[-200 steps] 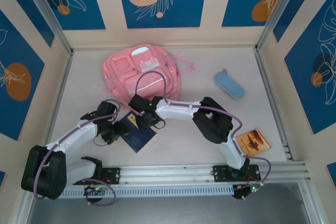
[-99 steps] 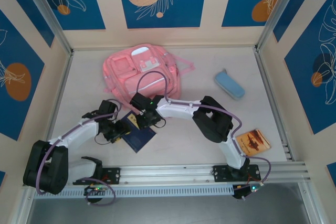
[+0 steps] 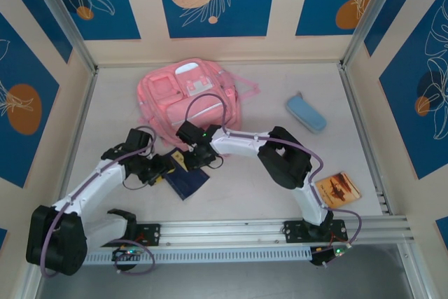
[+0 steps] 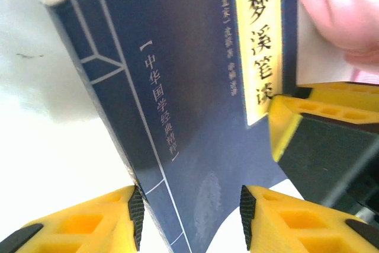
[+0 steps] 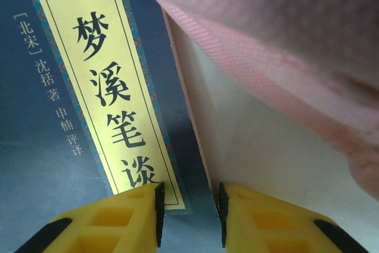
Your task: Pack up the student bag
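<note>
The pink student bag (image 3: 192, 99) lies flat at the back middle of the table. A dark blue book (image 3: 187, 181) with a yellow title strip lies just in front of it. My left gripper (image 3: 166, 167) is at the book's left corner. In the left wrist view it (image 4: 189, 217) is open, the book (image 4: 189, 87) corner between its pads and the left pad against the edge. My right gripper (image 3: 194, 157) is at the book's far corner beside the bag. In the right wrist view it (image 5: 188, 214) stands narrowly open astride the book (image 5: 59, 146) edge, under the bag (image 5: 284, 39).
A light-blue pencil case (image 3: 306, 113) lies at the back right. A small orange-brown book (image 3: 337, 188) lies at the front right by the right arm's base. A metal rail (image 3: 238, 229) runs along the front edge, and walls close in three sides.
My left gripper has risen a little at the book's left corner. My right gripper has stayed in place beside the bag. The book has stayed about where it was.
</note>
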